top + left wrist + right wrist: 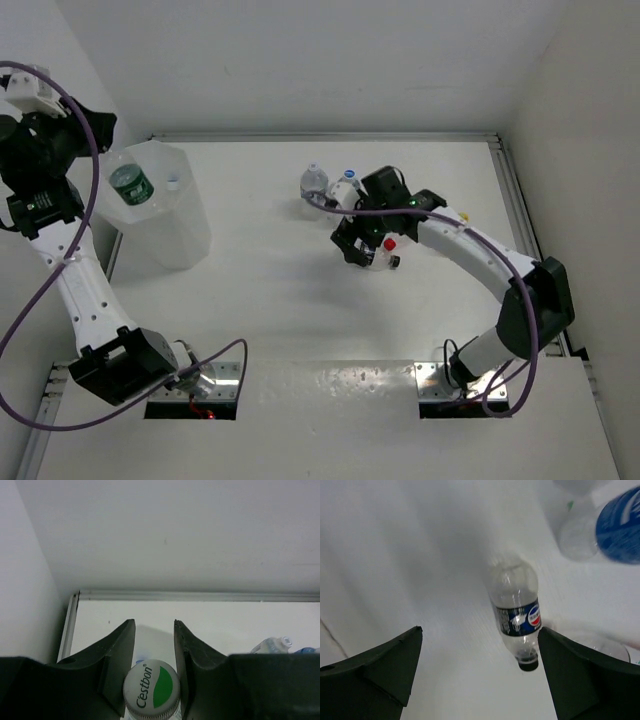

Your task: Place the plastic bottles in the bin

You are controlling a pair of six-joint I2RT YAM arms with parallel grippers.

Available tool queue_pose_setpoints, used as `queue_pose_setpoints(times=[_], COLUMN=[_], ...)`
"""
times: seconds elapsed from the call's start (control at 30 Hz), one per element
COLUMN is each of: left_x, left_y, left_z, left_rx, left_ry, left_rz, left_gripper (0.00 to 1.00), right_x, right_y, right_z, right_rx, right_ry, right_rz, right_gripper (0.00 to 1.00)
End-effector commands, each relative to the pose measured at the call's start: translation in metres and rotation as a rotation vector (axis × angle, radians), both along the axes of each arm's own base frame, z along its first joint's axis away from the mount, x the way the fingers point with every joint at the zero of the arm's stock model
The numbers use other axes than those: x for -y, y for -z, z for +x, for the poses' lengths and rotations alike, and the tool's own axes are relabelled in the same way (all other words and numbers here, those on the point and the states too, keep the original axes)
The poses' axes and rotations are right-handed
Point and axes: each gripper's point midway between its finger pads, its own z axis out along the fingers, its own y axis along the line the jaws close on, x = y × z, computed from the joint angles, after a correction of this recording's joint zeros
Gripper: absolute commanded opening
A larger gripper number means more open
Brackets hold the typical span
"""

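**Ana:** Bottles first. Where are they?

**Ben:** One small clear plastic bottle with a white-and-green cap [151, 687] sits between the fingers of the left gripper [154, 625], which is closed on it. From above, a green-labelled bottle [130, 185] shows within the outline of the tall translucent white plastic bin [185, 235]. That is the same bottle.

**Ana:** And the bin itself?

**Ben:** It stands by the far left corner of the white worktop [270, 310]. A small blue cap [173, 184] shows inside it.

**Ana:** The rest?

**Ben:** A clear bottle with a dark blue label and black cap [517, 615] lies on its side, right of the worktop's middle. The right gripper [480, 630] hovers over it with its fingers spread wide, touching nothing. Nearer the far edge, an unlabelled clear bottle [314, 182] and a blue-labelled bottle [347, 188] sit close together. A bottle with a red label [390, 243] lies just beside the right gripper.
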Motion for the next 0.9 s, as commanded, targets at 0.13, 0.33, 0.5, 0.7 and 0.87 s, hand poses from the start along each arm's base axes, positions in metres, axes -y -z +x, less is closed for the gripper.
queue_pose_setpoints(times=[0.13, 0.33, 0.5, 0.7, 0.87], left_x=[-0.013, -0.010, 0.015, 0.072, 0.120], left_y=[0.020, 0.024, 0.015, -0.001, -0.001], left_z=[-0.011, -0.017, -0.026, -0.053, -0.080], left_rx=[-0.048, -0.062, -0.025, 0.067, 0.099], left_ry=[-0.075, -0.075, 0.047, 0.340, 0.557], left_rz=[0.068, 0.098, 0.104, 0.023, -0.085], left_gripper=[0.87, 0.96, 0.96, 0.93, 0.92], right_x=[0.038, 0.043, 0.051, 0.028, -0.021], right_y=[0.062, 0.099, 0.129, 0.094, -0.012], right_z=[0.024, 0.026, 0.025, 0.015, 0.005], right_rx=[0.108, 0.086, 0.064, 0.051, 0.014], right_ry=[0.001, -0.035, -0.069, -0.128, -0.110], right_rz=[-0.321, -0.400, -0.439, -0.295, 0.026], right_gripper=[0.95, 0.96, 0.78, 0.34, 0.16])
